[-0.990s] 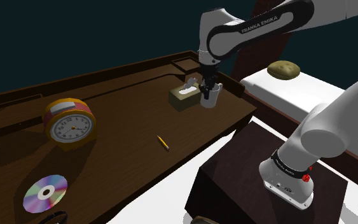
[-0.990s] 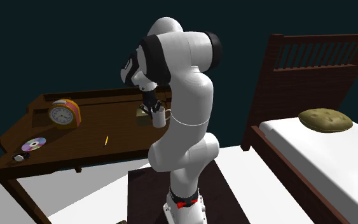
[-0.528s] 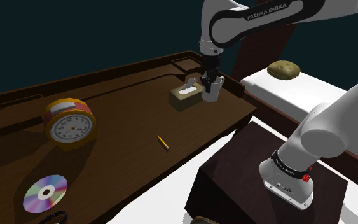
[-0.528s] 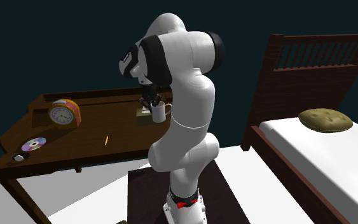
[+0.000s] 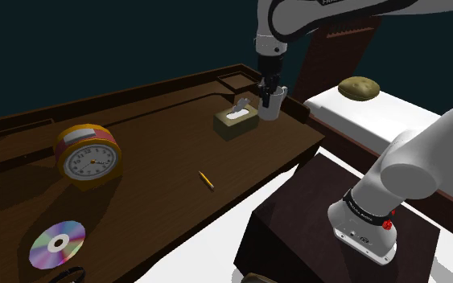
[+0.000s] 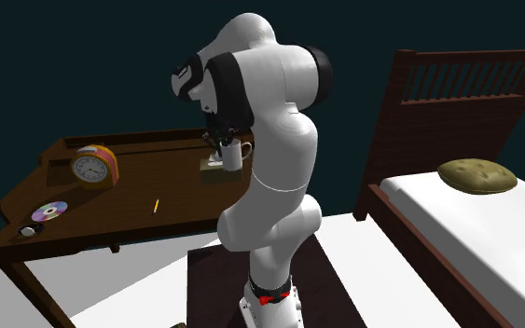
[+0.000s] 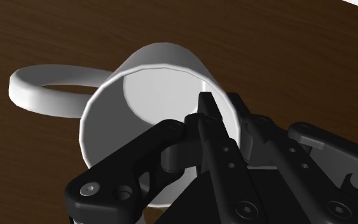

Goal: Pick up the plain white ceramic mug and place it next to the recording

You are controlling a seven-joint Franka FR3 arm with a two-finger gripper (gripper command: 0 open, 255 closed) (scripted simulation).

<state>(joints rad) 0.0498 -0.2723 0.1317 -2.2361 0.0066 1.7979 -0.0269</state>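
Note:
My black gripper (image 5: 266,90) is shut on the rim of the white mug (image 5: 271,104) and holds it in the air above the far right end of the dark wooden desk (image 5: 160,141). In the wrist view one finger reaches inside the mug (image 7: 152,89) and the other presses the wall from outside, with the handle pointing away to the side. The second exterior view has the mug (image 6: 233,154) hanging under the gripper (image 6: 225,142). The recording, a shiny disc (image 5: 57,244), lies at the desk's near left end.
A tan tissue box (image 5: 236,122) stands just beside and below the mug. A round clock (image 5: 89,153) and a yellow pencil (image 5: 206,180) lie between the mug and the disc. A bed with a brown cushion (image 5: 358,88) is to the shoulder view's right.
The gripper has risen with the mug in it, lifting it off the desk beside the tissue box. Nothing else has moved.

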